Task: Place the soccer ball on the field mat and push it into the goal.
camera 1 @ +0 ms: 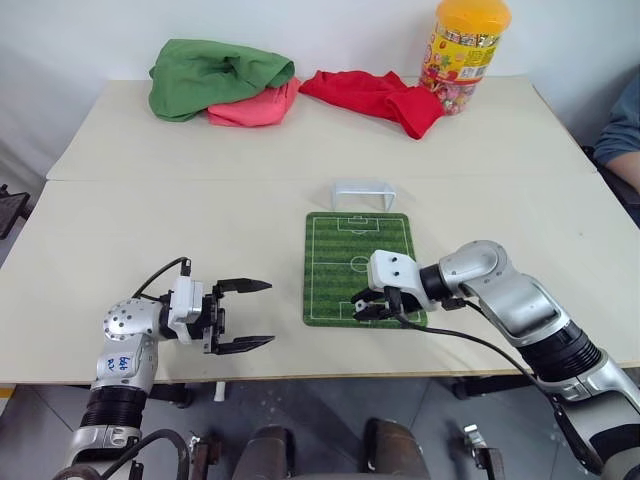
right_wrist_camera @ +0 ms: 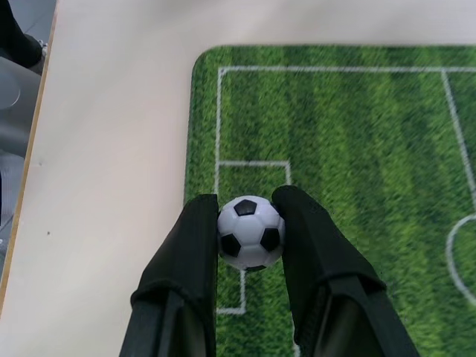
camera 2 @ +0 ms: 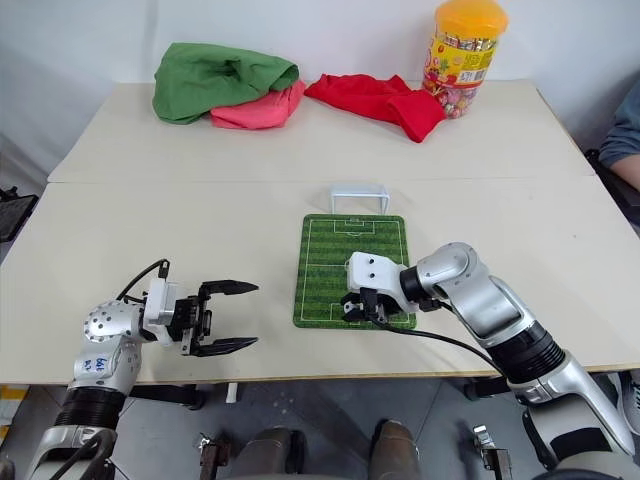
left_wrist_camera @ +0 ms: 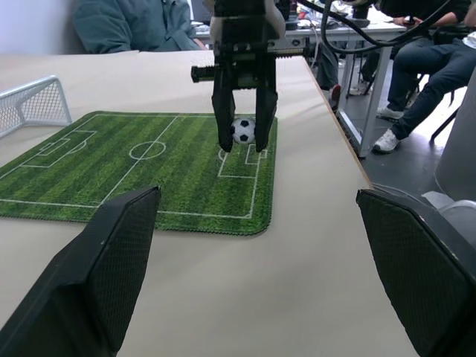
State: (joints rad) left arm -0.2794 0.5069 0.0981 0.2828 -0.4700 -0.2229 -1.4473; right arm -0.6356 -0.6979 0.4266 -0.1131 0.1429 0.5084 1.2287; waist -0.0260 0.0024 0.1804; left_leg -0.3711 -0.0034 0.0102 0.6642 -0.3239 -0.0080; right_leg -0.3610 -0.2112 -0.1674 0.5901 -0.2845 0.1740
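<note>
The soccer ball point(right_wrist_camera: 251, 232) is pinched between the two black fingers of my right gripper point(camera 1: 368, 306), which is shut on it. It hangs just above the near end of the field mat point(camera 1: 345, 250), over the near penalty box, as the left wrist view also shows point(left_wrist_camera: 243, 130). The striped green mat lies in the middle of the table. The white goal point(camera 1: 362, 190) stands at the mat's far end. My left gripper point(camera 1: 245, 314) is open and empty, left of the mat near the table's front edge, pointing toward the mat.
Green cloth point(camera 1: 215, 72), pink cloth point(camera 1: 255, 108) and red cloth point(camera 1: 380, 95) lie at the table's point(camera 1: 150, 220) far side, with a candy jar point(camera 1: 463, 50) at the far right. A seated person's arm point(camera 1: 622, 140) shows at the right edge.
</note>
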